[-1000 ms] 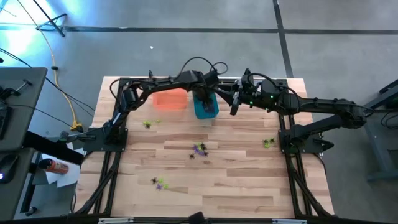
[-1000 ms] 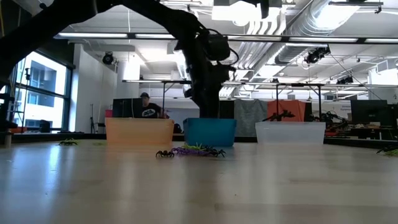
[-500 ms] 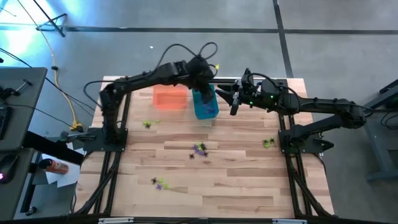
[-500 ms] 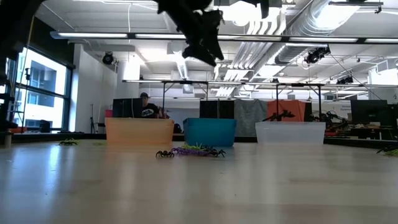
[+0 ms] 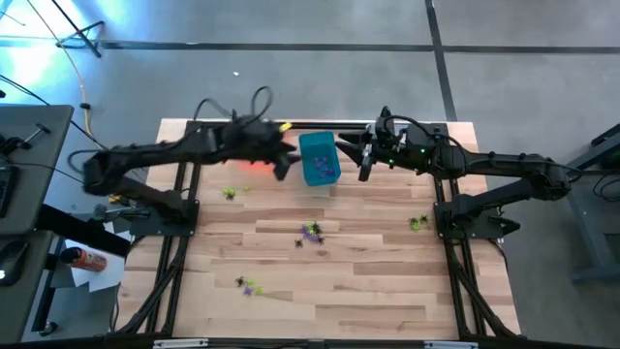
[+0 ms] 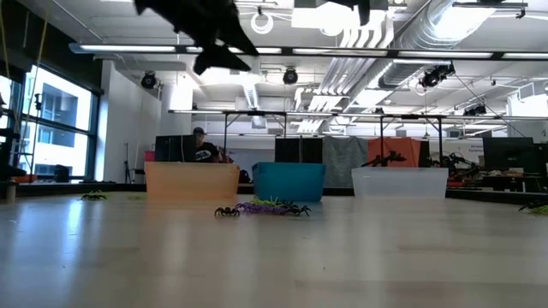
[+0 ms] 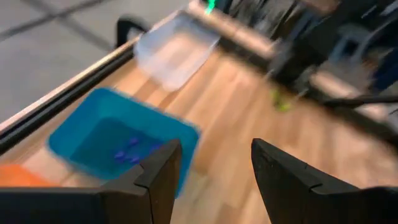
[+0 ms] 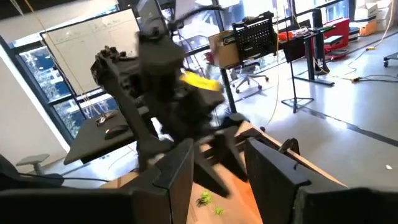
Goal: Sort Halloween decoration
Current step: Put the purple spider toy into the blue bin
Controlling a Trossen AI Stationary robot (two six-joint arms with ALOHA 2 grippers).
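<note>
Small purple, yellow-green and black Halloween decorations lie loose on the wooden table: a cluster at mid-table (image 5: 310, 233), one at the left (image 5: 230, 192), one at the right (image 5: 418, 223) and one toward the near edge (image 5: 249, 286). A few purple ones lie inside the teal bin (image 7: 127, 152). My left gripper (image 5: 284, 163) hovers high over the orange bin (image 6: 191, 181), just left of the teal bin (image 5: 320, 160), open and empty. My right gripper (image 5: 364, 167) hangs raised right of the teal bin, open and empty.
Orange, teal (image 6: 288, 181) and clear (image 6: 400, 182) bins stand in a row along the far edge. The clear bin (image 7: 174, 53) sits under my right arm. A person sits at a desk beyond the table (image 6: 201, 145). Bare wood spreads toward the near edge.
My left gripper has risen out from over the teal bin and drawn back toward the table's left edge, tipping from pointing down to a slant. Its fingers keep the same gap. The right arm has kept still.
</note>
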